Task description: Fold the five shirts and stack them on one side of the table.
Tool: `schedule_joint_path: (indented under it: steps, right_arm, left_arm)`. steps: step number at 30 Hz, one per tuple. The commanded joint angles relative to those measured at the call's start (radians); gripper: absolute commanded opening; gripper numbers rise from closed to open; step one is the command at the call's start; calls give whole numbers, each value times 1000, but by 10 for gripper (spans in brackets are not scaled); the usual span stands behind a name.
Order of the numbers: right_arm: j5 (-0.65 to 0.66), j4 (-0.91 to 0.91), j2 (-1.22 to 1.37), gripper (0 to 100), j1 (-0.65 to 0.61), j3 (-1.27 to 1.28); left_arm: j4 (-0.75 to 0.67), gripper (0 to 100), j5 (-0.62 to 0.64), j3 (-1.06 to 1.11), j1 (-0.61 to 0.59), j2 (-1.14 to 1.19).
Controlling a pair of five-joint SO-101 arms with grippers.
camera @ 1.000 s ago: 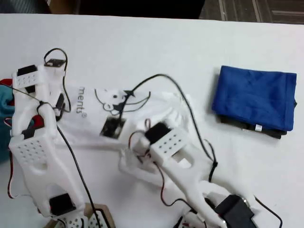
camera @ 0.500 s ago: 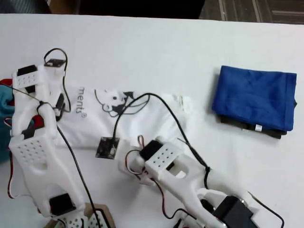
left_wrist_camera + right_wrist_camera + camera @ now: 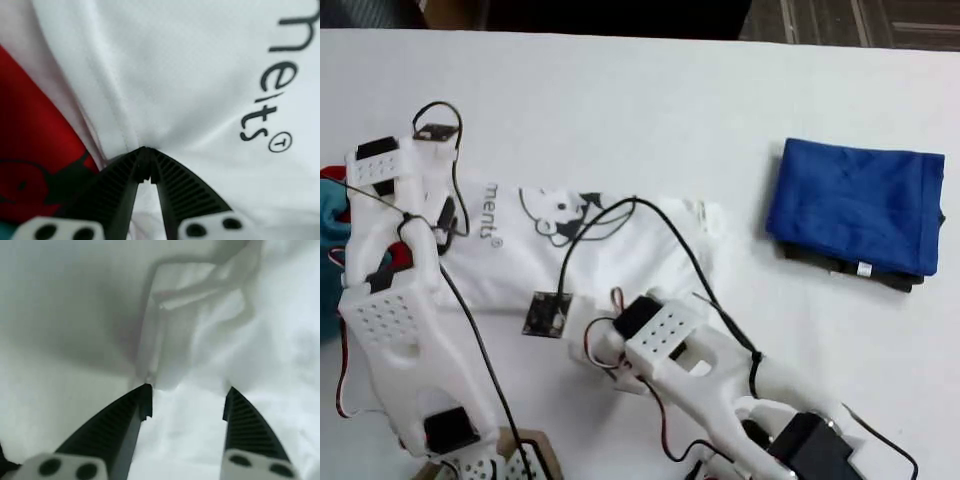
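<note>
The white shirt [image 3: 620,245] lies rumpled across the middle of the table [image 3: 650,110]. The left gripper [image 3: 145,167] pinches its hem, beside a red garment [image 3: 35,130]. The right gripper [image 3: 186,402] hangs spread at the white shirt's near edge, with bunched cloth just beyond its tips. A folded blue shirt [image 3: 855,205] lies well apart.

Shells: your left arm [image 3: 395,330] and right arm [image 3: 695,355] were white plastic, with perforated panels.
Cables [image 3: 636,201]: were black loops and thin red strands.
Fingers [image 3: 120,425]: were black, ribbed.
</note>
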Motion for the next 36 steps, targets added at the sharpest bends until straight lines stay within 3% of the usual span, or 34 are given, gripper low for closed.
schedule_joint_path:
  steps: [1, 6, 14, 29, 31, 36]
  right_arm:
    - [-6, 33, -44, 241, -7, -5]
    - [-46, 50, -44, 243, -10, -5]
    - [-83, 45, -36, 243, -159, -5]
    - [-117, -33, 262, 239, -125, -87]
    - [-114, -30, 275, 209, -125, -87]
    - [-110, -27, 283, 13, -124, -87]
  left_arm:
    - [-41, 27, 5, -19, -6, 15]
    - [-43, 27, 5, -19, -6, 15]
    - [-43, 27, 5, -19, -6, 15]
    - [-40, 27, 5, -19, -6, 15]
    - [-40, 27, 5, -19, -6, 15]
    - [-40, 27, 5, -19, -6, 15]
